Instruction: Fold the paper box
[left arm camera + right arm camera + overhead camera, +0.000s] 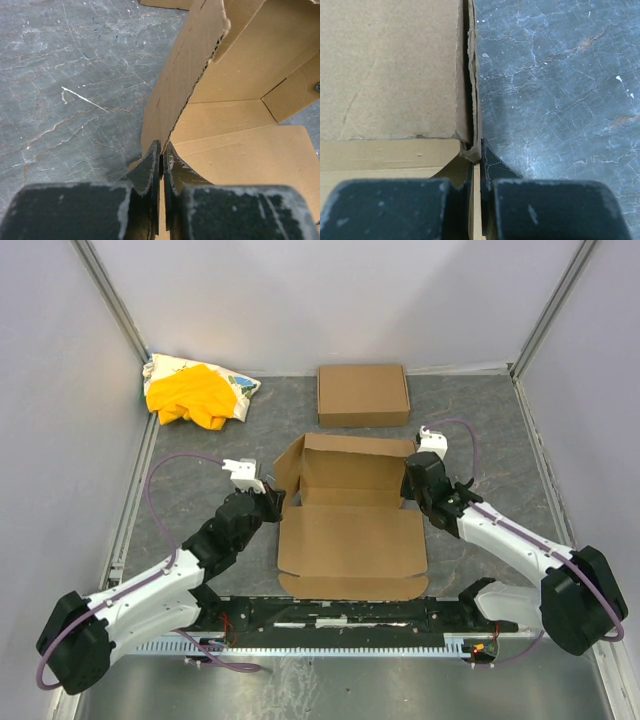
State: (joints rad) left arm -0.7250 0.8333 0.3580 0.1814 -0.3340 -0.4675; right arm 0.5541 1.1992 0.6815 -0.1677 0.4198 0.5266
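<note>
Two pinches: left gripper (161, 151) and right gripper (476, 156) clamp paper box (350, 540) side walls; uneven pulling could tear cardboard ahead of jaws.

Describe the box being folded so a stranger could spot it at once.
On the grey table, look in the middle, between the left gripper and the right gripper. The paper box lies there opened out, side flaps raised, unlike the closed flat box behind it.
</note>
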